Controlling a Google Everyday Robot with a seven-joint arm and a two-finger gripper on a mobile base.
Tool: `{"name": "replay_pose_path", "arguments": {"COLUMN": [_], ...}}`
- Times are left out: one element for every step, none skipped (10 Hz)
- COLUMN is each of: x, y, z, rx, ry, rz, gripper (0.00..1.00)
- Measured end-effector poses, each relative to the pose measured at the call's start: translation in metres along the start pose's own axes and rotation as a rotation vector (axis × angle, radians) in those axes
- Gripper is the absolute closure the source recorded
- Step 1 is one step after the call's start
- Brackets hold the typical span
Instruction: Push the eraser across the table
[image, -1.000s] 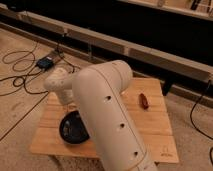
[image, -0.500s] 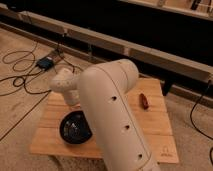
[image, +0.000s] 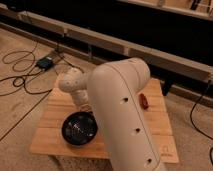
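Worktop (image: 52, 117): light wooden planks, standing on a speckled floor (image: 20, 107).
End effector (image: 85, 105): mostly behind the white arm (image: 125, 115), just above the bowl (image: 79, 129); we cannot tell its state.
Eraser: hidden from us.

- One plank table (image: 50, 131) is standing.
- One black bowl (image: 79, 128) is sitting on it.
- One reddish-brown oblong thing (image: 144, 101) is lying there.
- One white arm (image: 125, 115) is hiding its gripper.
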Motion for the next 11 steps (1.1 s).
{"name": "replay_pose_path", "arguments": {"x": [0.003, 0.004, 0.005, 0.006, 0.007, 0.01, 0.012, 0.015, 0.017, 0.02, 0.024], "y": [-0.009, -0.017, -0.023, -0.032, -0.039, -0.048, -0.057, -0.063, -0.07, -0.077, -0.084], "z": [0.001, 0.002, 0.004, 0.005, 0.007, 0.01, 0.011, 0.011, 0.011, 0.011, 0.011], "rx": [0.002, 0.004, 0.005, 0.008, 0.012, 0.02, 0.027, 0.029, 0.031, 0.033, 0.035], "ry": [-0.002, -0.003, -0.003, -0.002, 0.0, 0.003, 0.006, 0.007, 0.007, 0.007, 0.008], "rz": [0.024, 0.046, 0.066, 0.091, 0.108, 0.129, 0.156, 0.177, 0.198, 0.222, 0.247], "gripper": [0.35, 0.35, 0.35, 0.35, 0.35, 0.35, 0.35, 0.35, 0.35, 0.35, 0.35]}}
